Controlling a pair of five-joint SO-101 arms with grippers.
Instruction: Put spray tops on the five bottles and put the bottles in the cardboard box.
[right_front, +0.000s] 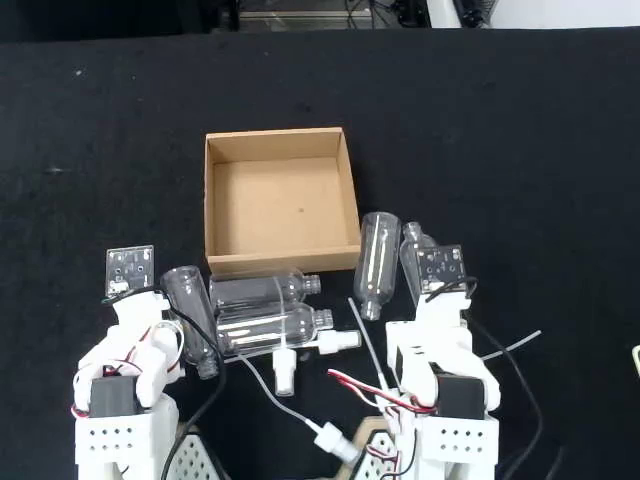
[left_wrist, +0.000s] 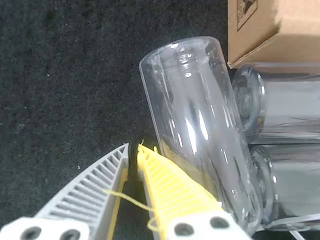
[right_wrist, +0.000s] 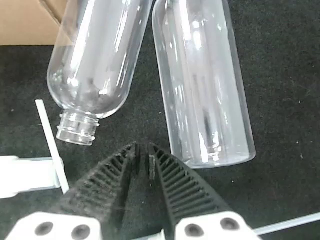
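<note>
Resting shut and empty, the left gripper (left_wrist: 133, 152) lies just beside a bottle (left_wrist: 200, 135). The right gripper (right_wrist: 142, 150), also closed on nothing, faces two more bottles (right_wrist: 205, 85). Capping looks unstarted, so the next move is opening onto a loose spray top (right_front: 284, 372). The cardboard box (right_front: 212, 200) beyond holds no bottles.

One cardboard box (right_front: 213, 200) is counted, with five clear bottles (right_front: 262, 291) beside its near wall and five white spray tops (right_front: 285, 372) farther out.

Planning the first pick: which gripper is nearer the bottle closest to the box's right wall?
Right. The right gripper sits just short of that bottle's neck; the left gripper is beside a different bottle.
</note>
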